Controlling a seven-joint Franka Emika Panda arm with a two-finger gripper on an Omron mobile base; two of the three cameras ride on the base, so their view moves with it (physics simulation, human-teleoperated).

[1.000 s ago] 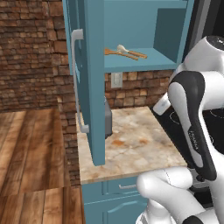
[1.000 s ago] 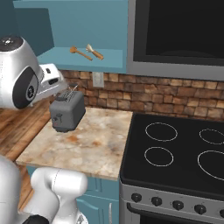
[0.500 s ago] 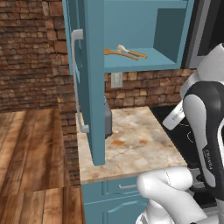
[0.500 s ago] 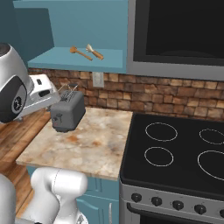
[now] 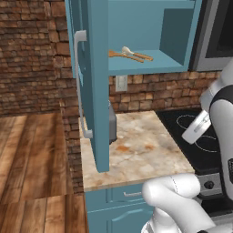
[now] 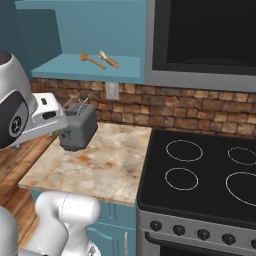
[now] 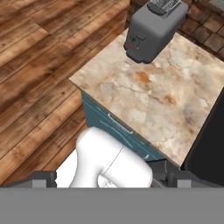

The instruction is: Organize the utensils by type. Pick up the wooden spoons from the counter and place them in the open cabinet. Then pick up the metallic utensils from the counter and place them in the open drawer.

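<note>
The gripper [image 7: 105, 177] is fully open and holds nothing; its fingertips [image 7: 43, 177] stand wide apart above the counter's front edge. The counter [image 7: 162, 94] is bare marbled stone from that edge back to the grey toaster [image 7: 153, 26], which stands at its rear. The black stovetop [image 6: 200, 175] borders the counter. Both wooden spoons [image 5: 129, 54] lie side by side on the open cabinet [image 5: 150, 66] shelf above.

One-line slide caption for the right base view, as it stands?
Two slim wooden spoons lie in the open teal cabinet above a grey toaster on the beige marbled counter.
</note>
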